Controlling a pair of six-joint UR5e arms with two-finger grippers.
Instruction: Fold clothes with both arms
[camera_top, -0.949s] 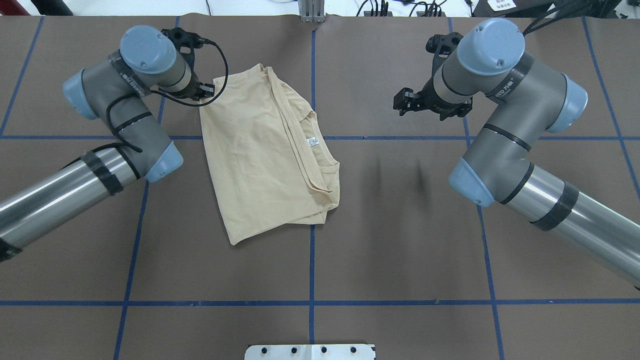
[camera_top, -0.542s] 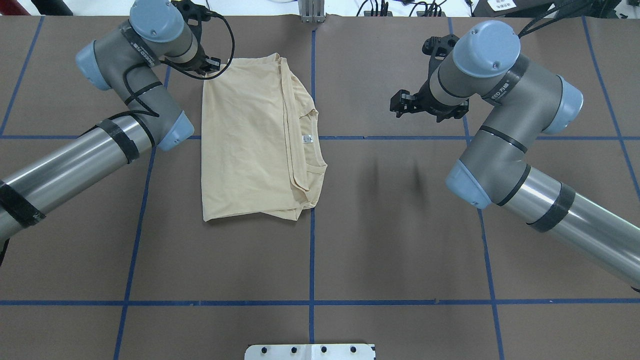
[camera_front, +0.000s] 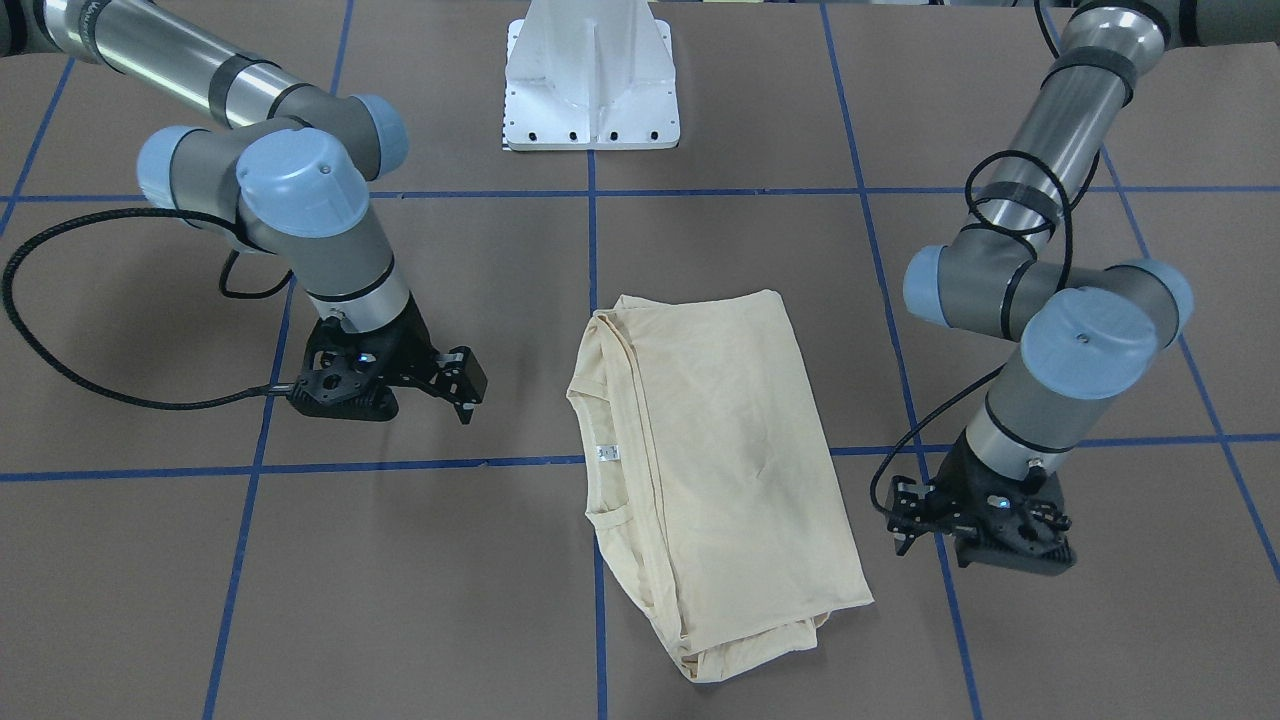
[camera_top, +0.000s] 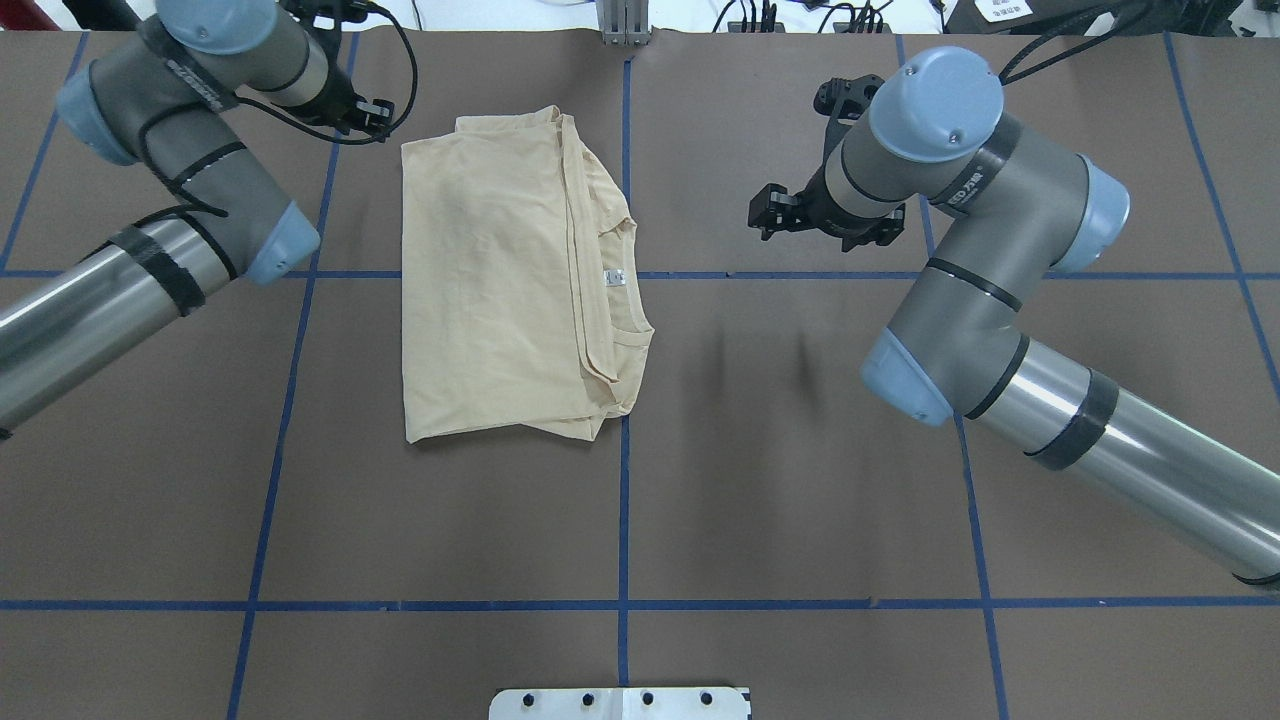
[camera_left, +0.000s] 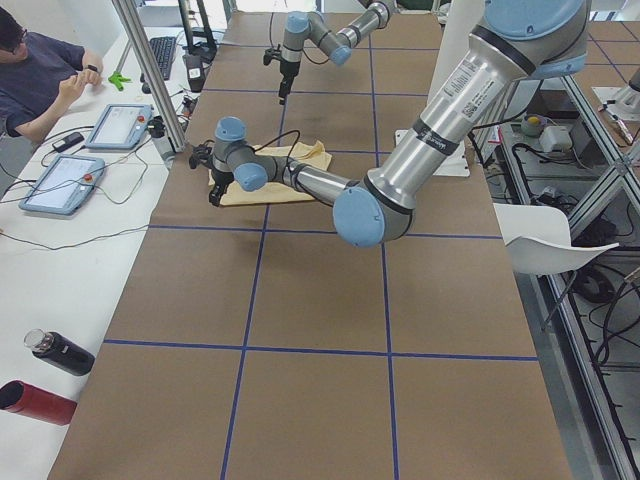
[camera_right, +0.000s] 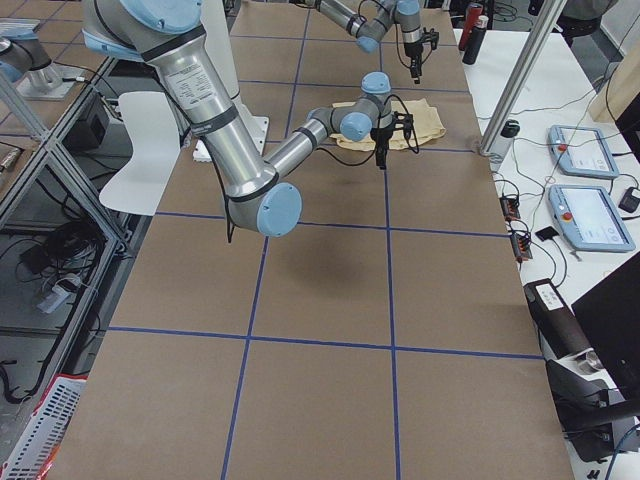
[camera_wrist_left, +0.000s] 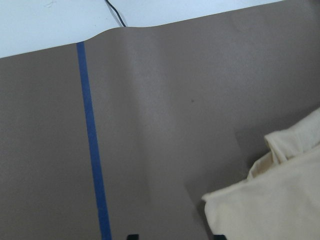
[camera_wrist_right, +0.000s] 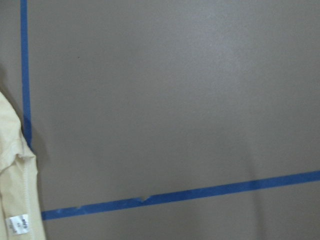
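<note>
Now: folded shirt lies flat near the bench's far edge. Left gripper hovers beside its corner, half open, empty. Right gripper is well apart, spread, empty.

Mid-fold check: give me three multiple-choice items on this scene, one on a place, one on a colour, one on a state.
1. Where does the shirt lie?
A. between the left gripper and the right gripper
B. draped over an arm
C. on the pedestal

2. What colour are the tape lines?
A. red
B. blue
C. white

3. What does the left gripper hold?
A. a sleeve
B. the neck label
C. nothing

Key: 1 A, a gripper hangs off each side of it. 2 B, the whole grid is blue. 3 C, its jaws stand apart beside the shirt's corner with nothing between them.
</note>
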